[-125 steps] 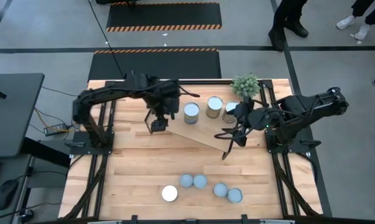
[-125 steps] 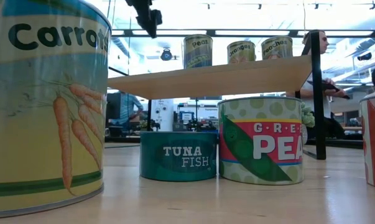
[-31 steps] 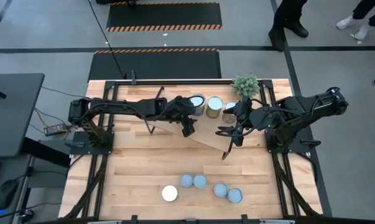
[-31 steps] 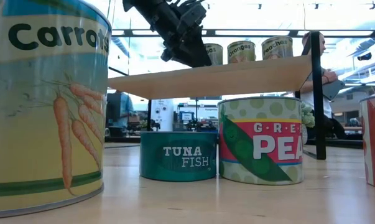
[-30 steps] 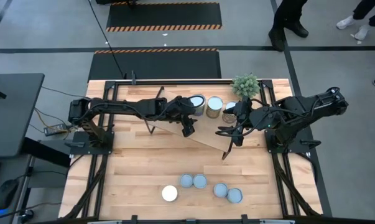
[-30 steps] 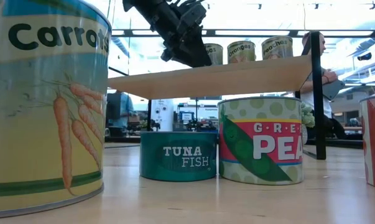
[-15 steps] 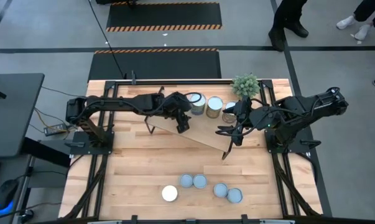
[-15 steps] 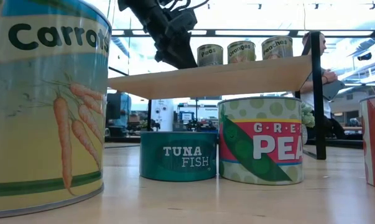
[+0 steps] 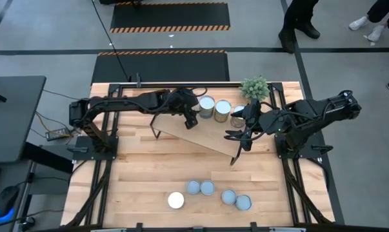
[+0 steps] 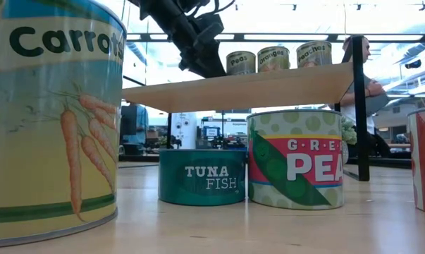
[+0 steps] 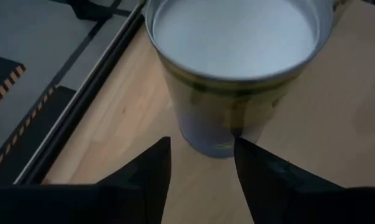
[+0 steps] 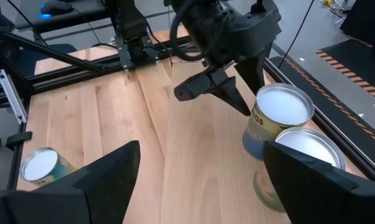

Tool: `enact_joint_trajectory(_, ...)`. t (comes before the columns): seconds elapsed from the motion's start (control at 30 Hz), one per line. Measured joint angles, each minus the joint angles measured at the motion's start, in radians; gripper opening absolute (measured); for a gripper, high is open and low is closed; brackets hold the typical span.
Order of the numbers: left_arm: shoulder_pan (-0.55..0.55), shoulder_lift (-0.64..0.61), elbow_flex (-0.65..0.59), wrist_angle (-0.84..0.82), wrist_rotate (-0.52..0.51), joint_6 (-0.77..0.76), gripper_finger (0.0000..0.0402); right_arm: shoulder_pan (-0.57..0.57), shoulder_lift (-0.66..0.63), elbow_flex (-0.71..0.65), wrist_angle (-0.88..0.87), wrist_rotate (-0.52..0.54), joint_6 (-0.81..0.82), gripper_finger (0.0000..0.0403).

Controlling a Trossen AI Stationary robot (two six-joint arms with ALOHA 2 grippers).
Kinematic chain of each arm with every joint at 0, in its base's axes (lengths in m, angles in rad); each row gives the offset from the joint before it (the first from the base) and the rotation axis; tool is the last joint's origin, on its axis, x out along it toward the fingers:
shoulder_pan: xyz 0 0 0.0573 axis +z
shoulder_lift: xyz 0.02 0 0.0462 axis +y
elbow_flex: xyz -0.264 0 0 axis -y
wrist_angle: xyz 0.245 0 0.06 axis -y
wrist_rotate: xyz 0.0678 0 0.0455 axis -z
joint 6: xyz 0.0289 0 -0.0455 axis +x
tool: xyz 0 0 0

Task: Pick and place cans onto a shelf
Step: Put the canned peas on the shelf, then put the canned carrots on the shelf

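Three cans (image 9: 206, 106) (image 9: 222, 109) (image 9: 238, 116) stand upright in a row on the light-wood shelf (image 9: 207, 136). They also show in the low view (image 10: 239, 62) (image 10: 273, 58) (image 10: 313, 53). My left gripper (image 9: 193, 121) is open above the shelf. Its fingertips stand just short of the leftmost, white-topped can (image 11: 237, 43), low at its side. My right gripper (image 9: 238, 135) is open and empty over the shelf's right part.
Several cans stand on the tabletop near the front edge: four with pale blue tops (image 9: 193, 187) (image 9: 208, 188) (image 9: 228, 196) (image 9: 243, 202) and one with a white top (image 9: 175, 200). A green potted plant (image 9: 254, 88) stands at the shelf's far right. People stand beyond the table.
My left gripper has moved in toward the leftmost shelf can, to the right and a little down. The can stays upright on the shelf and now shows fully in the low view.
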Motion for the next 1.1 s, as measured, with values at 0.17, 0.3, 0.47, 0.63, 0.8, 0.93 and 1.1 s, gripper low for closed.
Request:
enact_joint_trajectory(0.17, 0.000, 0.016, 0.002, 0.040, 0.017, 0.000, 0.0181, 0.000, 0.000, 0.000, 0.000, 0.000, -0.003, 0.0347)
enact_joint_trajectory(0.3, -0.006, 0.008, 0.001, -0.016, 0.040, -0.004, 0.0181, 0.000, 0.000, 0.000, -0.001, -0.001, 0.004, 0.0347)
enact_joint_trajectory(0.47, -0.036, -0.087, 0.000, -0.165, 0.046, 0.007, 0.0181, 0.000, 0.000, 0.000, -0.003, -0.009, 0.004, 0.0347)
enact_joint_trajectory(0.63, -0.108, -0.194, 0.001, -0.187, 0.292, 0.023, 0.0181, 0.001, 0.022, 0.000, -0.001, -0.094, -0.035, 0.0347)
enact_joint_trajectory(0.8, -0.198, -0.240, 0.001, -0.215, 0.380, -0.087, 0.0181, 0.021, 0.061, 0.000, 0.016, -0.118, -0.068, 0.0347)
enact_joint_trajectory(0.93, -0.300, -0.246, 0.001, -0.231, 0.374, -0.121, 0.0183, 0.046, 0.092, 0.000, 0.063, -0.118, -0.056, 0.0347)
enact_joint_trajectory(1.1, -0.401, -0.247, 0.001, -0.269, 0.301, -0.113, 0.0221, 0.068, 0.137, 0.000, 0.096, -0.097, 0.004, 0.0347)
